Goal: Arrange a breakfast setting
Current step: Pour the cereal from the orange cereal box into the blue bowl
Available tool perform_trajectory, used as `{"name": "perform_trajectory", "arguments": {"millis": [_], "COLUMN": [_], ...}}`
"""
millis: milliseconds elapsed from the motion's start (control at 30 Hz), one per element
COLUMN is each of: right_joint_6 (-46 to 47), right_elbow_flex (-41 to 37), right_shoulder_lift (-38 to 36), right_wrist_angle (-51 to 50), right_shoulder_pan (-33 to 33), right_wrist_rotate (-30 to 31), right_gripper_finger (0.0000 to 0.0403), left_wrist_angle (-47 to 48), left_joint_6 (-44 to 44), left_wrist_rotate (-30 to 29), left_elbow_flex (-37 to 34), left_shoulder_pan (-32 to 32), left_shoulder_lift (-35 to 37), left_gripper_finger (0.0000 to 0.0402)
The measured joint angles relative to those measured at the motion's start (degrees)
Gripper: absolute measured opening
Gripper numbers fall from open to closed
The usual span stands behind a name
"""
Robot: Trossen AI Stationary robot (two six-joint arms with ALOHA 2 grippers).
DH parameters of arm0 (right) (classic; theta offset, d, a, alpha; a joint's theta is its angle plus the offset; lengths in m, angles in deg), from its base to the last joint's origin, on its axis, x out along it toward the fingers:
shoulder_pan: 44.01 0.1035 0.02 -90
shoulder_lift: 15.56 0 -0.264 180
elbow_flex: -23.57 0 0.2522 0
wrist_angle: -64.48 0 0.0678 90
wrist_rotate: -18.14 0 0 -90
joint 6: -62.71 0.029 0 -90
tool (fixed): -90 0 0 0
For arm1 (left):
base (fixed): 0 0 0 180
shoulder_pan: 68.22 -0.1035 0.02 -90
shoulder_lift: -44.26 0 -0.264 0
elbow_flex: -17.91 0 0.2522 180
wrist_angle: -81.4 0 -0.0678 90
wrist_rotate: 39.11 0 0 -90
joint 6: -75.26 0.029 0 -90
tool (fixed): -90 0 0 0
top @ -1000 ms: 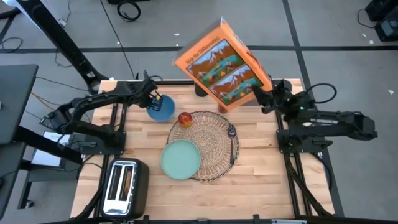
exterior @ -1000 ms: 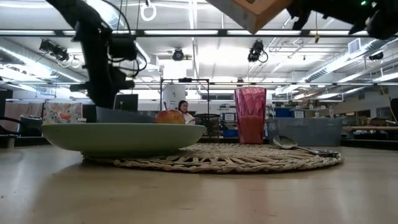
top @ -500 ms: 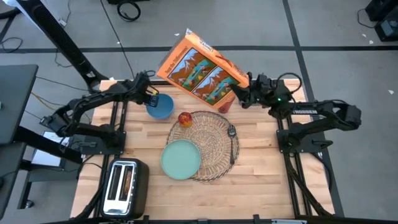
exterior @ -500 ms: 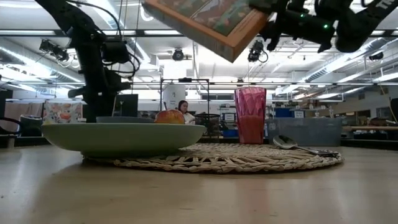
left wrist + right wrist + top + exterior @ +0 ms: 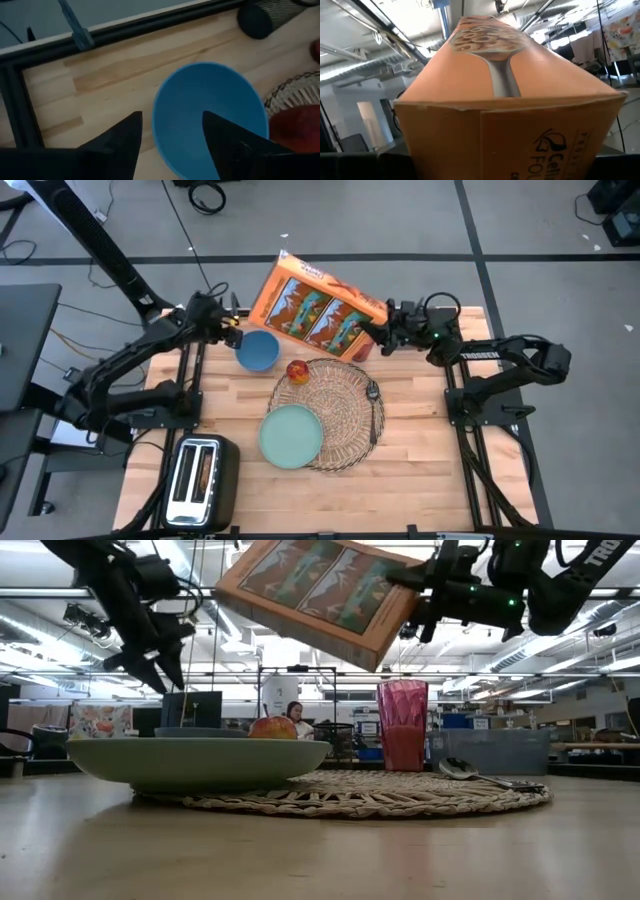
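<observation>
Wicker placemat (image 5: pixel 333 412) lies at the middle of the table (image 5: pixel 420 450), and on its near-left part sits the pale teal plate (image 5: pixel 291 435), overhanging the mat's edge toward the table's left side. Dark spoon (image 5: pixel 373 402) lies along the mat's right rim, and the red apple (image 5: pixel 297 370) rests at the mat's far-left rim. Just beyond the apple, toward the table's far-left corner, the blue bowl (image 5: pixel 258 350) stands on the bare wood. The red cup (image 5: pixel 402 724) stands upright past the mat's far edge in the low view. Above that far edge the orange cereal box (image 5: pixel 315 305) hangs tilted in the air, clamped at one end by the right gripper (image 5: pixel 385 338), whose fingers are closed on the cardboard. The left gripper (image 5: pixel 226 330) hovers over the bowl's far-left side with its fingers (image 5: pixel 120 145) parted and nothing between them; through the wrist camera the bowl shows in the gap, untouched. A silver toaster (image 5: pixel 200 480) stands at the table's near-left corner.
</observation>
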Motion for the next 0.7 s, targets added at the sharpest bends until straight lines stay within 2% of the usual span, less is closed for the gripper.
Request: {"name": "perform_trajectory", "arguments": {"millis": [400, 700], "right_joint_6": [-3.1, -7.9], "right_elbow_flex": [0.1, 5.4], "right_shoulder_lift": [0.4, 0.4], "right_wrist_angle": [-7.4, -19.6], "right_shoulder_pan": [1.6, 4.2], "right_wrist_rotate": [-0.2, 1.1], "right_gripper_finger": [0.0247, 0.0247], "left_wrist_angle": [1.1, 2.2], "left_joint_6": [-1.7, -2.1], "left_wrist_rotate": [4.3, 6.5], "left_elbow_flex": [0.0, 0.0], "left_shoulder_pan": [0.0, 0.0], "left_shoulder_lift": [9.6, 13.3], "left_gripper_finger": [0.0199, 0.0199]}}
